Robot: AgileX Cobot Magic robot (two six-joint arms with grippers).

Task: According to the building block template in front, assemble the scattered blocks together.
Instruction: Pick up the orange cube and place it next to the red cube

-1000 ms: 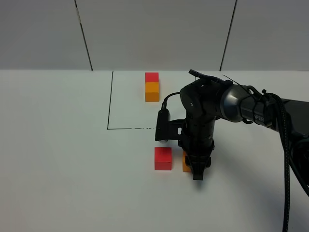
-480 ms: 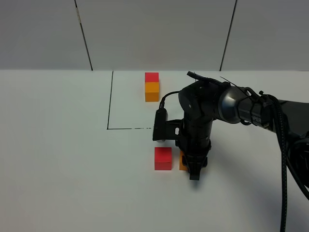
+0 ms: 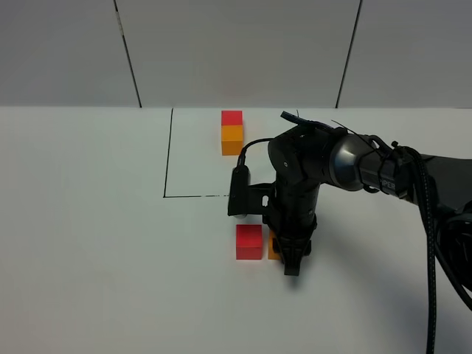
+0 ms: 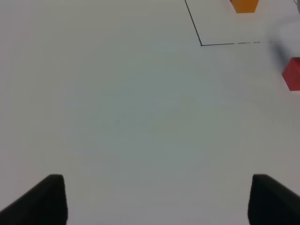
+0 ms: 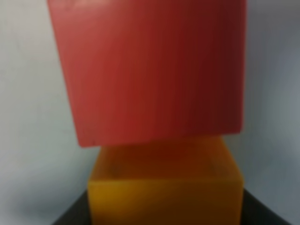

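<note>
The template stands at the back of the table: a red block (image 3: 231,117) joined to an orange block (image 3: 231,139). A loose red block (image 3: 249,241) lies on the table in front of it. My right gripper (image 3: 292,262) points down, shut on the loose orange block (image 3: 273,247), right beside the red block's right side. In the right wrist view the orange block (image 5: 166,180) sits between my fingers with the red block (image 5: 150,70) directly beyond it, seemingly touching. My left gripper (image 4: 157,201) is open and empty over bare table; the red block (image 4: 293,72) shows at that view's edge.
A thin black line (image 3: 168,155) marks a rectangle on the white table around the template. The right arm's black cable (image 3: 435,251) hangs at the right. A grey panelled wall stands behind the table.
My right gripper has moved left with the orange block, closing the gap to the red block. The red block and the template have not moved.
</note>
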